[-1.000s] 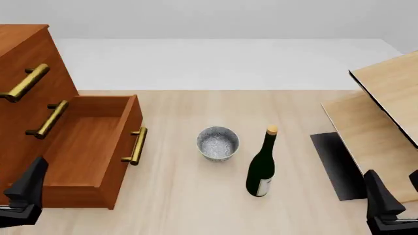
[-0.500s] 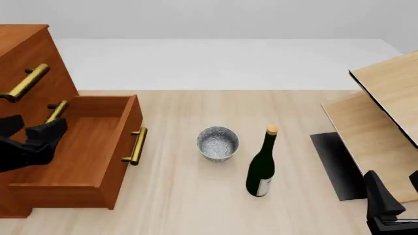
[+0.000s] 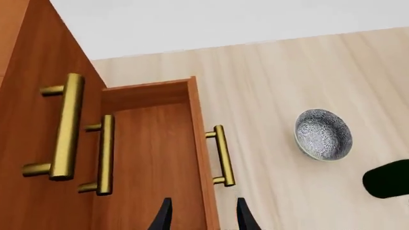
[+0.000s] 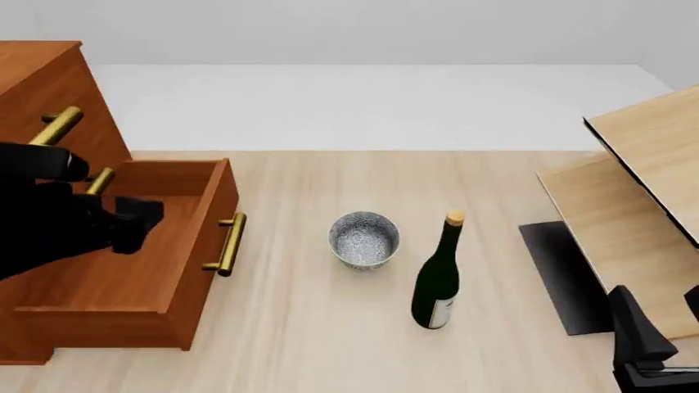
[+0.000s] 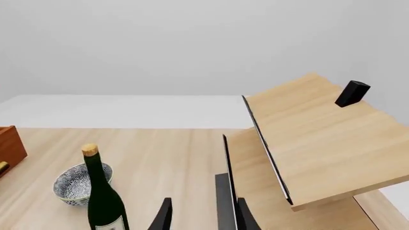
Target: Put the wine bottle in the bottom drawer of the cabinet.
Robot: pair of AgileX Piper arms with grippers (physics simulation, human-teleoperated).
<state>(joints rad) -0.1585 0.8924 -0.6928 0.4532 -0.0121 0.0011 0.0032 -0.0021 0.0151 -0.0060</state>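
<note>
Cabinet (image 4: 49, 98) at far left of the table (image 4: 306, 327); bottom drawer (image 4: 131, 270) pulled out, brass handle (image 4: 227, 244) facing the bowl. Left gripper (image 3: 199, 215) above the drawer's front wall, fingers (image 3: 164, 218) parted, empty. Grey speckled bowl (image 4: 364, 239) mid-table. Wine bottle (image 4: 439, 278) upright just right of the bowl, apart from it. Right gripper (image 5: 199, 215) at the near right corner, fingers (image 5: 162, 216) parted, empty, beside pale wood furniture (image 4: 644, 213).

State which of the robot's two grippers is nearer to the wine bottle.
Right. The right gripper sits low at the table's near right, beside the wine bottle. The left gripper hangs over the open bottom drawer, left of the bowl.
</note>
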